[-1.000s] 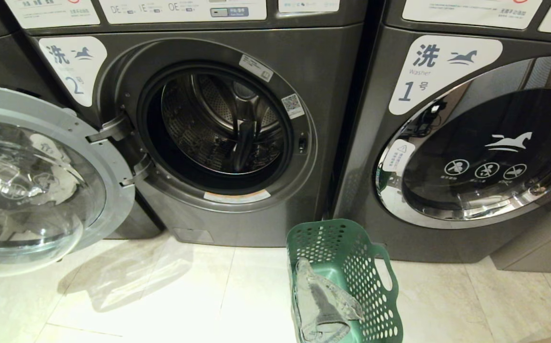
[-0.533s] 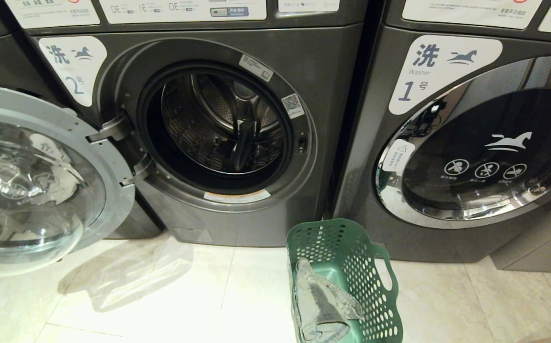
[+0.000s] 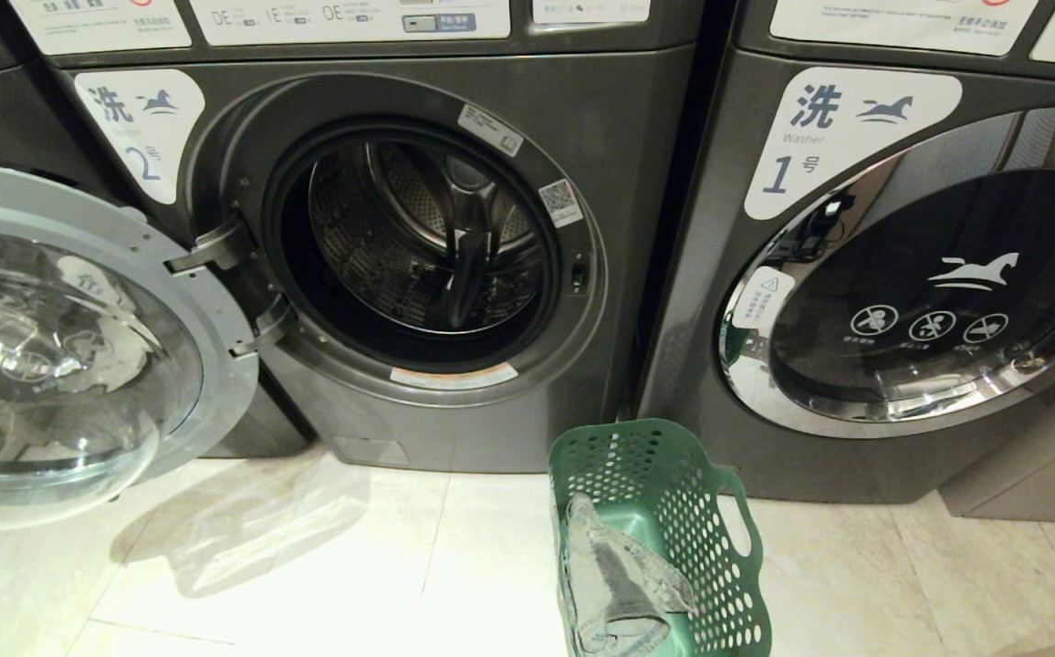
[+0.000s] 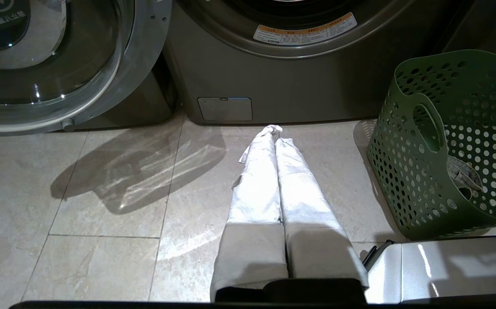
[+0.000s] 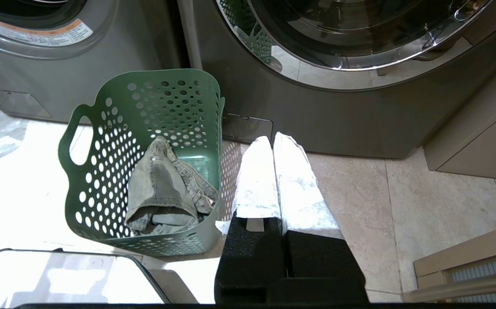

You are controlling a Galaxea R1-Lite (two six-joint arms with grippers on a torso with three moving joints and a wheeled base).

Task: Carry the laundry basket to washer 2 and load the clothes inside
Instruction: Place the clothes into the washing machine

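Green plastic marks my landmark: the laundry basket stands on the floor tiles, in front of the seam between washer 2, door swung open, and washer 1. One garment, the clothes, lies crumpled inside. My right gripper hangs clenched and empty just beside the basket, nearer than my left gripper, also clenched on nothing. One basket, two washers visible. I judge the right arm should reach.
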